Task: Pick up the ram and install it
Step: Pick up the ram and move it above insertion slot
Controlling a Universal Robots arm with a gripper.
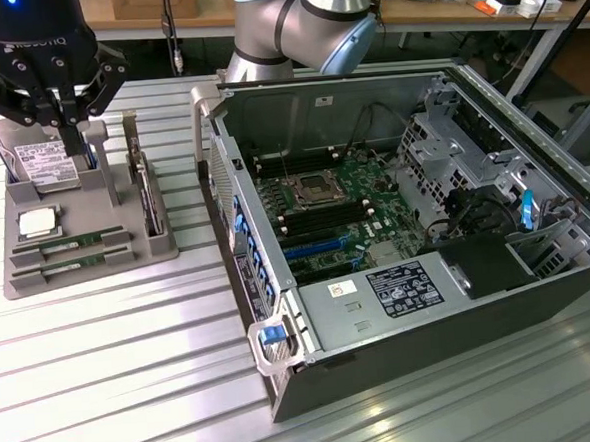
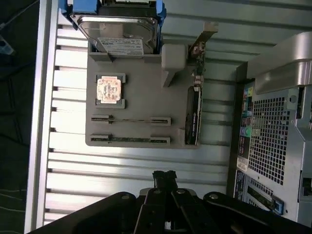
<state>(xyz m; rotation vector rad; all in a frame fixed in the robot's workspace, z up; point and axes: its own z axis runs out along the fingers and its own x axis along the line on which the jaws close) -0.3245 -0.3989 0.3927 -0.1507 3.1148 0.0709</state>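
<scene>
Two slots of one grey holder (image 1: 142,258), near the bench (image 1: 135,391) edge at the exterior view's left, are filled. The ram (image 1: 72,258) is seated on edge in the outermost slot, long axis along the bench ribs. The second stick (image 1: 76,239) is set parallel, just beside it. One processor (image 1: 37,222) and one hard drive (image 1: 43,161) are ranged beyond. Bare bench is left between the holder and one opened computer case (image 1: 434,358). The gripper (image 1: 66,120) is hung above the holder, jaws clenched on nothing.
</scene>
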